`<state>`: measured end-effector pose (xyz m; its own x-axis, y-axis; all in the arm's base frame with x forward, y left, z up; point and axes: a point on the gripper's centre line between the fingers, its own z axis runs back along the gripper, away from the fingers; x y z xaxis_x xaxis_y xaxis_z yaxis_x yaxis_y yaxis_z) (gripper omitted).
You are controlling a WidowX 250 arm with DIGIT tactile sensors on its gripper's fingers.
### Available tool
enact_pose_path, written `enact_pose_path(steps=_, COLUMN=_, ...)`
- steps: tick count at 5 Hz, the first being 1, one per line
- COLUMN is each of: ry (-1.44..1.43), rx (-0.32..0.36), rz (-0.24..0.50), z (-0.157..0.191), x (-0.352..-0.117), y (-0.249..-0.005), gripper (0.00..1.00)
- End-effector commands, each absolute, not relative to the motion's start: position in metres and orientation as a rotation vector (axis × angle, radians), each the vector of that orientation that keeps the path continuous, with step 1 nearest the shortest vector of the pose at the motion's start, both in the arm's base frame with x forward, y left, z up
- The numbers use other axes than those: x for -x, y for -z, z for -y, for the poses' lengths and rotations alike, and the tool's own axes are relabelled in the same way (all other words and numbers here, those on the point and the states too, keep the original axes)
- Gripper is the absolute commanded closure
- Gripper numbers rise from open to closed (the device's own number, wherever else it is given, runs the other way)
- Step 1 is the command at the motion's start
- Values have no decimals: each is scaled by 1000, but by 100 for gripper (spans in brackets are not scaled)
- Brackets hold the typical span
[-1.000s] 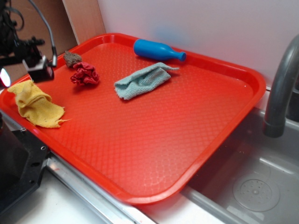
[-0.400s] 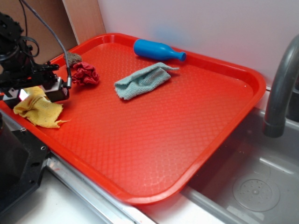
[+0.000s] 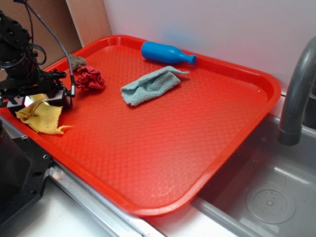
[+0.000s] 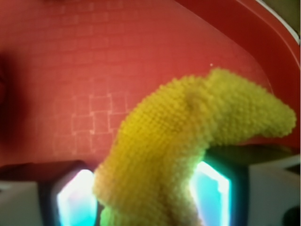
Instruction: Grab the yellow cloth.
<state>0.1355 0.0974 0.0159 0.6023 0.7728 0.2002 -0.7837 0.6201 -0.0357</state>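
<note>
The yellow cloth (image 3: 45, 118) lies bunched at the left front corner of the red tray (image 3: 163, 148). My gripper (image 3: 42, 101) is down on the cloth's upper end. In the wrist view the yellow cloth (image 4: 188, 122) fills the gap of the gripper (image 4: 143, 188). A thick fold bulges up and out to the right past the fingers (image 4: 214, 188). Both pads press against the fold, so the gripper is shut on it. The rest of the cloth trails flat on the tray toward the front edge.
A small red cloth (image 3: 89, 78) and a brown lump (image 3: 76, 61) lie just behind the gripper. A light blue-green cloth (image 3: 149, 85) and a blue bottle (image 3: 167, 53) lie farther back. The tray's raised rim (image 3: 10, 111) is close on the left. A sink and faucet (image 3: 296, 98) are on the right.
The gripper came down from behind the yellow cloth onto its upper end and shut on it. The cloth has bunched up and drawn in slightly.
</note>
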Motion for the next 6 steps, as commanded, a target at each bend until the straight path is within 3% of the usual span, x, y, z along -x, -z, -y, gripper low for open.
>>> enact_pose_path(steps=1, ry=-916, rx=-83, rz=198, z=-100, x=-140, y=-13, gripper=100)
enact_pose_path(steps=2, ry=-895, rx=-103, rz=180, z=-91, x=-145, y=-19, gripper=100)
enact_pose_path(steps=3, ry=-787, rx=-84, rz=130, z=-68, x=-157, y=-45, gripper=100)
enact_pose_path(steps=4, ry=-653, rx=-36, rz=78, z=-47, x=-171, y=-69, gripper=100)
enact_pose_path(steps=5, ry=-504, rx=81, rz=45, z=-21, x=-188, y=-101, gripper=100)
enact_pose_path(steps=6, ry=-419, rx=130, rz=56, z=4, x=-196, y=-136, gripper=100)
